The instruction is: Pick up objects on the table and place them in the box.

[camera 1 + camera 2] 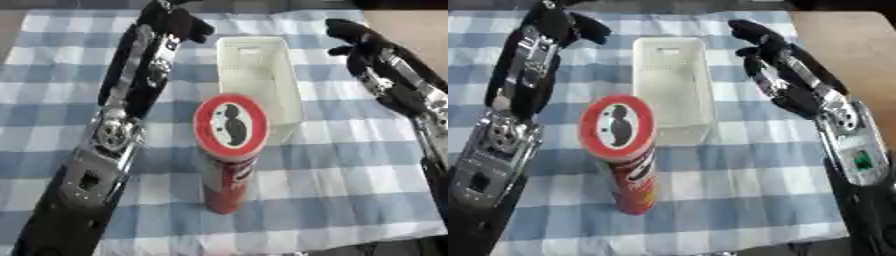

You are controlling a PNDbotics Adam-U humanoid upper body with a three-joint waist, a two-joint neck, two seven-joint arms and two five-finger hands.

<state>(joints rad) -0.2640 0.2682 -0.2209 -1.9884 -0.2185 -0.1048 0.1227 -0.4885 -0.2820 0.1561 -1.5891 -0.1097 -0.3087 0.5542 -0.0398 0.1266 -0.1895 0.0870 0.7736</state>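
A tall red chip can (229,160) with a red-rimmed white lid stands upright on the blue checked cloth, just in front of the white plastic box (255,75). The box looks empty. My left hand (179,21) hovers at the far left of the box, fingers curled, holding nothing. My right hand (756,36) is raised at the far right of the box, its fingers spread and relaxed. Both hands are well apart from the can.
The blue and white checked cloth (350,180) covers the table. A bare brown tabletop (846,35) shows at the far right. The cloth's front edge lies in front of the can's base.
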